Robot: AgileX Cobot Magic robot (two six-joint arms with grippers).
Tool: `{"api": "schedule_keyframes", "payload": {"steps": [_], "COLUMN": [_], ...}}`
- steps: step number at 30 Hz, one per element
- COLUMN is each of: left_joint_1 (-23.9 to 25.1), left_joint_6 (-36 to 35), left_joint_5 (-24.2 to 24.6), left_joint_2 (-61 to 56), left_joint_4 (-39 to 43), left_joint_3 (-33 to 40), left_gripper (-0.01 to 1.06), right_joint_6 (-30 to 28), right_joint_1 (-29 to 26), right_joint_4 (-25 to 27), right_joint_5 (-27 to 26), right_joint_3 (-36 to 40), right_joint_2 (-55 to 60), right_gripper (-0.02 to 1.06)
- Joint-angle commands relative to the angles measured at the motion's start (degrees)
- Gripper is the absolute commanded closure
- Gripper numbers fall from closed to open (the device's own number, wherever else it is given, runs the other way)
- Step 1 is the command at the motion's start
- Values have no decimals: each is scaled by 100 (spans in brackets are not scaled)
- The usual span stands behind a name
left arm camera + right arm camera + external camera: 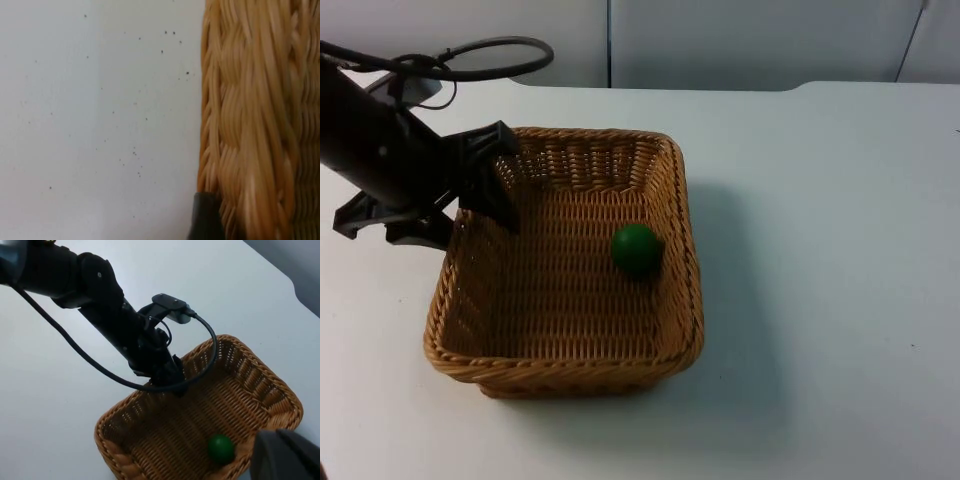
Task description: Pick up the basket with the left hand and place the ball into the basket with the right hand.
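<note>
No text, label, brand, number or sign can be read on anything in these views.

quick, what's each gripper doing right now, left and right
Left gripper: partly open around the wicker basket's left rim, one finger inside, one outside.
Right gripper: above the basket, shut and empty.

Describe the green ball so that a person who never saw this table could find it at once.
On the white table stands one square wicker basket, whose left rim the left pincer straddles. Inside it, near the right wall, lies the small ball. It is round, smooth and dark green, the only thing in the basket.
</note>
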Motion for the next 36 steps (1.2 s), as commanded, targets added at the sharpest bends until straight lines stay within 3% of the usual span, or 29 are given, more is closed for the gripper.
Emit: {"api": "schedule_keyframes", "payload": {"steps": [1, 8, 19, 27, 30, 34, 35, 36], "left_joint_1": [-2, 87, 517, 517, 517, 517, 517, 517], "left_joint_6": [-36, -36, -25, -25, -25, -64, -64, -64], "left_joint_5": [60, -31, 661, 724, 685, 849, 849, 937], "left_joint_2": [-28, -28, -39, -568, -836, -1432, -1432, -1601], "left_joint_4": [99, 429, 457, 463, 618, 1171, 1171, 1321], "left_joint_3": [-32, -42, -42, -42, -42, -28, -28, -21], "left_gripper": [44, 44, 44, 45, 52, 93, 93, 106], "right_joint_6": [10, 10, 48, 48, 48, 177, 177, 206], "right_joint_1": [16, 16, 16, 16, 16, 16, 16, 16], "right_joint_4": [47, 47, 47, 49, 49, 49, 49, 38], "right_joint_5": [13, 13, -156, -257, -257, -266, -266, -260], "right_joint_3": [-33, -33, -33, -33, -33, -33, -33, -33], "right_joint_2": [-54, -54, -54, -54, -54, -54, -54, -54], "right_gripper": [105, 105, 105, 105, 105, 105, 105, 105]}}
